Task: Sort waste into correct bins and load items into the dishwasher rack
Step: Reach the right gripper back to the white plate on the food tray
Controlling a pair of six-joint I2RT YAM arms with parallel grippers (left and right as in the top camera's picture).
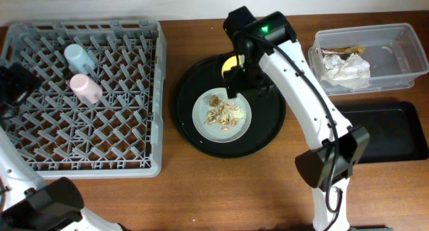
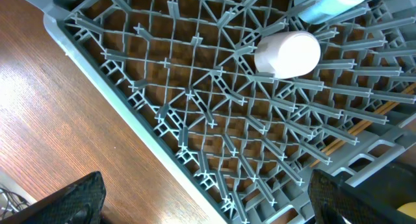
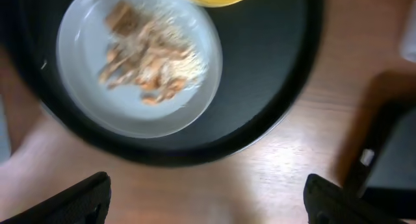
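A strip of bare table (image 1: 221,191) runs open between the dishwasher rack (image 1: 114,144) and the round black tray (image 1: 188,134), and the wood in front of both is free. In the rack, the light-blue cup (image 1: 79,57) and pink cup (image 1: 86,88) stand near the middle of the back half. My right arm (image 1: 301,90) crosses the tray's right side, covering most of the yellow bowl (image 1: 230,63). The plate (image 1: 203,120) lies open from above.

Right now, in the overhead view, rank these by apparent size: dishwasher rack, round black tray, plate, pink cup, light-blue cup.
Largest to smallest:
1. dishwasher rack
2. round black tray
3. plate
4. pink cup and light-blue cup: they look about alike, so I leave them unranked.
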